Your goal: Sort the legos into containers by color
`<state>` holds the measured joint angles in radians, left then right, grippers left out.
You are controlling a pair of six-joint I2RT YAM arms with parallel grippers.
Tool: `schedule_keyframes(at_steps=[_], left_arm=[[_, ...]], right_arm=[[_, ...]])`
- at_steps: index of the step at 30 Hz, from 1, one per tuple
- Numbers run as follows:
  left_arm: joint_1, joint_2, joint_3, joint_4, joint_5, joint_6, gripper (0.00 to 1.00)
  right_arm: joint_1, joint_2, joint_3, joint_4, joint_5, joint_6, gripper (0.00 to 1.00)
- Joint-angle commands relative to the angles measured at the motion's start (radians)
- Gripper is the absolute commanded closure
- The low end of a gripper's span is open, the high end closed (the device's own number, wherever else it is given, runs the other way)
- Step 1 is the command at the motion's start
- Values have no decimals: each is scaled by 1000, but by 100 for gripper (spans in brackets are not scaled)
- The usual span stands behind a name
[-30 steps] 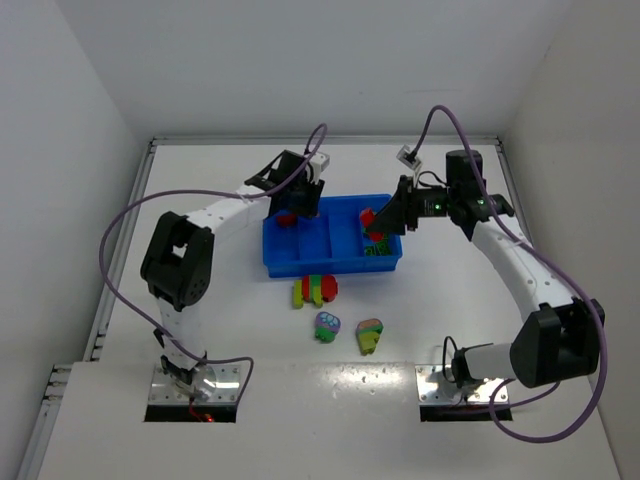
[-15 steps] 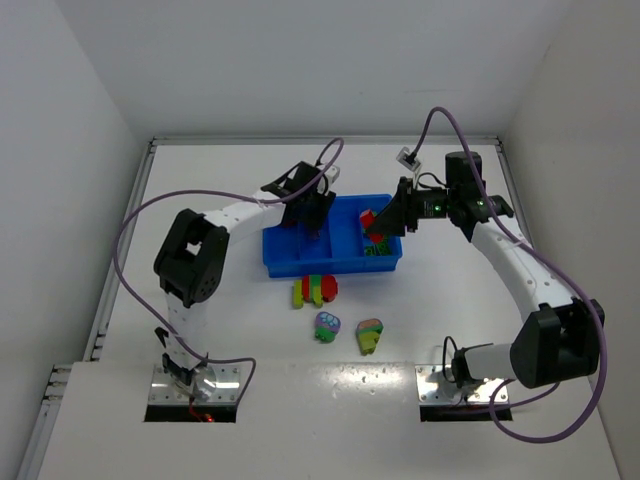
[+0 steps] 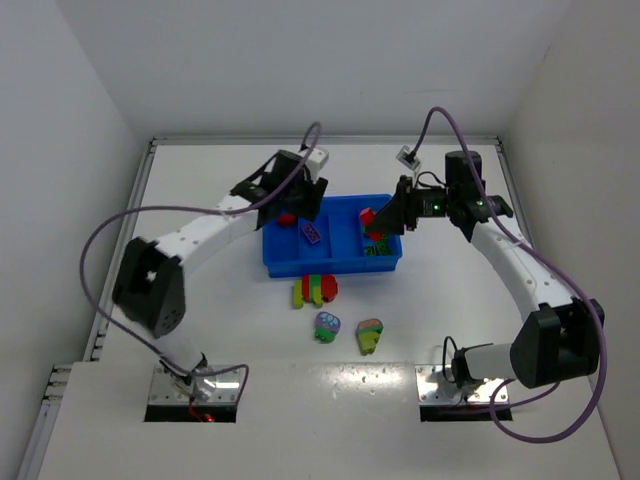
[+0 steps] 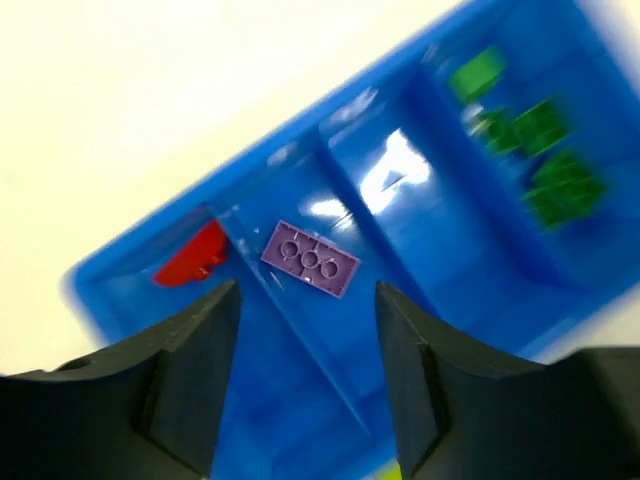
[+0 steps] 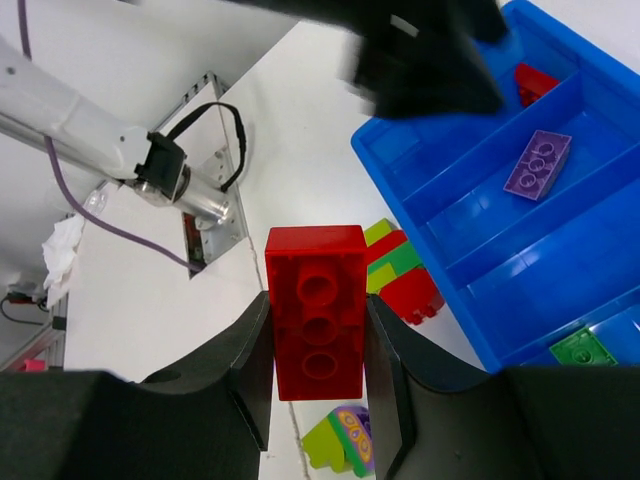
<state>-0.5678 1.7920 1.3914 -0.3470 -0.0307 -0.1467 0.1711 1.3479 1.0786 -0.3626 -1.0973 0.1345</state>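
The blue tray point(image 3: 284, 262) lies between my arms. My left gripper point(image 3: 298, 207) is open and empty above its left end; below it a purple brick point(image 4: 310, 259) lies in the second compartment point(image 3: 311, 232) and a red brick point(image 4: 192, 260) in the leftmost one point(image 3: 286, 218). Green bricks point(image 4: 540, 150) lie in the rightmost compartment point(image 3: 380, 251). My right gripper point(image 5: 317, 330) is shut on a red brick point(image 5: 317, 310) and holds it above the tray's right part point(image 3: 368, 216). The tray also shows in the right wrist view point(image 5: 480, 270).
Three multicoloured clusters lie on the table in front of the tray: a red, green and yellow-green one point(image 3: 314, 289), a purple and green one point(image 3: 327, 326) and a green, red and pink one point(image 3: 369, 335). The left arm's gripper point(image 5: 420, 50) shows blurred over the tray.
My left gripper rose over the tray's left end; the purple brick now lies loose in the second compartment. My right gripper with the red brick has not moved.
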Motion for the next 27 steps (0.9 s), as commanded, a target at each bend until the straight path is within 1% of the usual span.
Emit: schedule_keyframes(at_steps=[1,3,4,5,6,8,9,11,13,14,17,19,20,24,26,27], left_arm=[[32,-297,-43,37,6,-25,37],[97,-403,-89,37,-12,-25,31],[123,-433,-103,37,-27,-25,27],[149,-454,-112,37,-41,-25,24],[199,-471,-123,-1,-54,-25,23],[252,-503,-123,-47,-54,-25,20],[300,-503,-123,-93,-26,-16,20],[347,-537,-140,-121,40,-16,18],[405,-559,-169,-156,92,-16,12],[422,-583,-169,-167,104,-16,11],[483,-632,-224,-179,126,-16,9],[517,-681,-271,-179,146,-16,9],[526,-695,-285,-179,169,-16,9],[560,-741,-331,-179,224,-16,9],[588,-741,-344,-179,247,-16,9],[588,-741,-344,-179,247,-16,9]], right_arm=[[19,19,15,92,17,52,92],[54,51,58,106,46,62,92],[74,94,75,106,59,62,92],[120,118,93,91,72,51,92],[146,146,142,73,91,37,92],[221,231,199,19,163,-4,92],[246,261,254,4,213,-15,92],[289,322,306,-19,266,-28,92],[338,414,381,-36,325,-39,92],[364,443,429,-45,347,-39,92],[384,563,518,-45,407,3,92],[410,652,566,-45,448,23,91],[419,683,616,-45,462,24,90],[430,796,719,-65,496,34,88],[450,839,774,-65,520,47,85],[450,840,774,-65,536,47,85]])
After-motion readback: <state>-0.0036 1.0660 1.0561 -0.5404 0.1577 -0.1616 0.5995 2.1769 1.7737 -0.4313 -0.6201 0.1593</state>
